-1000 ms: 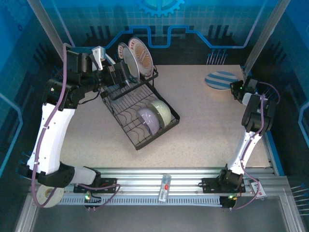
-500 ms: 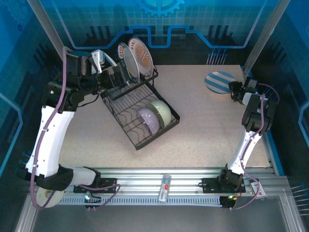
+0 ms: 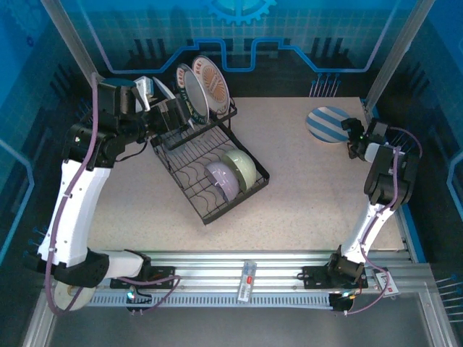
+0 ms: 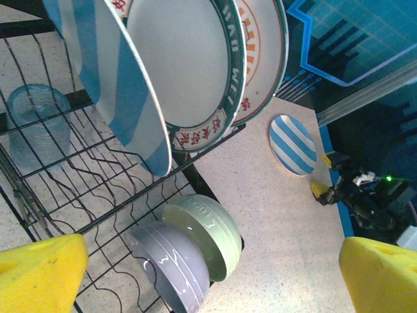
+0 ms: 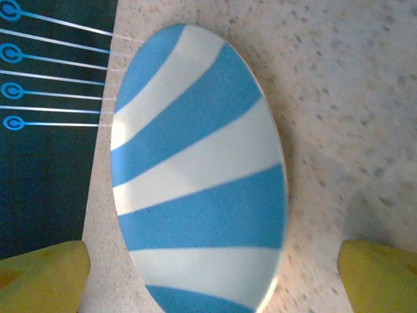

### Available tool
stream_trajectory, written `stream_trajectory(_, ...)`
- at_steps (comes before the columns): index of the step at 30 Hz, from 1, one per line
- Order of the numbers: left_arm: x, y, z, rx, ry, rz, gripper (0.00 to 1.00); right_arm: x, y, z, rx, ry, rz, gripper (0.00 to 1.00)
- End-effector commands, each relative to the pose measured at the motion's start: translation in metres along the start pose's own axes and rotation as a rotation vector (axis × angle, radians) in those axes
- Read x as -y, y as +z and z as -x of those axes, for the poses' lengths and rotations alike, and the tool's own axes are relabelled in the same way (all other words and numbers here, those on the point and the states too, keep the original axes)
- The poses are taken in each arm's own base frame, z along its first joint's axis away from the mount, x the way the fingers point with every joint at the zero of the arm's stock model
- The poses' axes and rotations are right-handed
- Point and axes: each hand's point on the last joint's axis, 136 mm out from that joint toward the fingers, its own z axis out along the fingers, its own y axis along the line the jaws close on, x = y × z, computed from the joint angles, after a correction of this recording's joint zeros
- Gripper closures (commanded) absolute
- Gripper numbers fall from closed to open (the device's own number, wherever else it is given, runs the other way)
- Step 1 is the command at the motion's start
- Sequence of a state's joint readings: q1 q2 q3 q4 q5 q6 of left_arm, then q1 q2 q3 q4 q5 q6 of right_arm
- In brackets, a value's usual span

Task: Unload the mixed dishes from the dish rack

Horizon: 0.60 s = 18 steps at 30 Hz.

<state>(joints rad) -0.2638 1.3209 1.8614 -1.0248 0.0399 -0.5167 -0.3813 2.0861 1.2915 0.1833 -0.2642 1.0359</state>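
Opens right gripper (image 3: 352, 134) since a second ago, fingers apart beside striped plate (image 5: 202, 182) on table (image 3: 304, 202); holds left gripper (image 3: 177, 112) wide open over rack (image 3: 189, 189).

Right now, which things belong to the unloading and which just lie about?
Job: black wire dish rack, upright plates, lavender bowl, pale green bowl, clear ribbed tumbler, blue-striped plate on table.
Lying about: white tape roll, small object on rail.

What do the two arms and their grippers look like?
The left arm and right arm have white shells, black joints and purple cables along them. A green light glows near the right wrist. The left gripper and right gripper have yellow finger pads.
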Motion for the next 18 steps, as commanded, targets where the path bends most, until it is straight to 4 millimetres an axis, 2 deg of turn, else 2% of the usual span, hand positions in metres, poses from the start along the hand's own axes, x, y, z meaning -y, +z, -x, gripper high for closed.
stream_trajectory(1,-0.012,0.010,0.006,0.007,-0.049,0.054,0.02,0.008,-0.018,-0.001,0.010,-0.001,-0.021,0.00)
stream_trajectory(7,-0.018,0.025,0.019,0.026,-0.094,0.111,0.13,-0.001,-0.036,-0.018,-0.001,-0.022,0.012,0.00)
stream_trajectory(18,-0.036,0.055,0.041,0.051,-0.167,0.247,0.37,-0.035,-0.076,-0.091,-0.098,-0.137,0.125,0.00)
